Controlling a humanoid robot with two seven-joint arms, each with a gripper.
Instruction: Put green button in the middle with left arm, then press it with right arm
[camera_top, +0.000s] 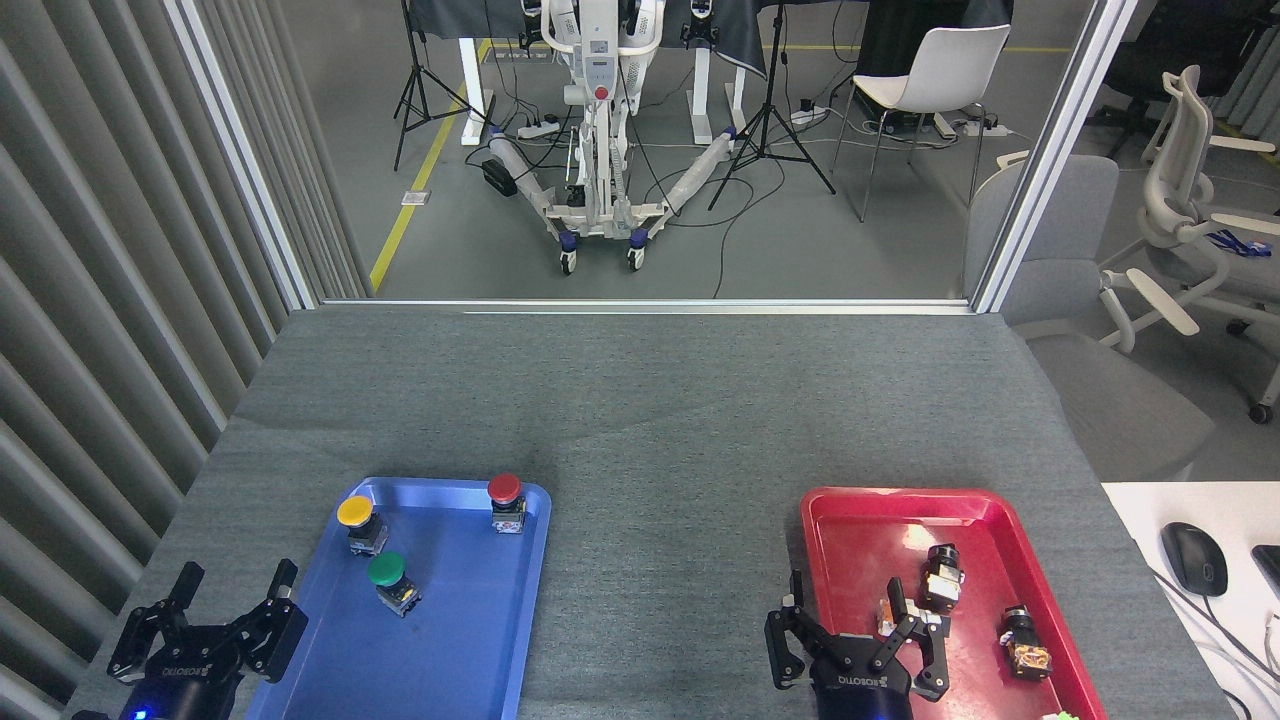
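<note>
The green button (390, 580) stands upright in the blue tray (470, 670), toward the tray's left half, with the yellow button (360, 522) close by at about 11 o'clock from it and the red button (507, 500) well apart at about 2 o'clock, near the tray's far right corner. None of the three touch.

It looks like a small, rigid piece: a round dark-green mushroom cap over a compact black-and-metal block. I judge it light and stiff, not fragile, but top-heavy enough in shape to tip if nudged from one side. The cap is smooth, domed and springs downward, so it is a poor place to pinch; the squarer block under the cap should give flatter, surer faces. A grasp low on the block, fingers coming from either side, seems best, with care for the yellow button just beyond it.

The left gripper (230, 608) hovers at the tray's near left edge, at about 8 o'clock from the green button, its fingers spread and holding nothing. The right gripper (850, 625) sits over the near left part of the red tray (830, 510), fingers also spread and empty, beside small dark parts lying in that tray.

The middle (675, 590), the bare grey cloth of the counter between the two trays, lies at 3 o'clock from the green button.
</note>
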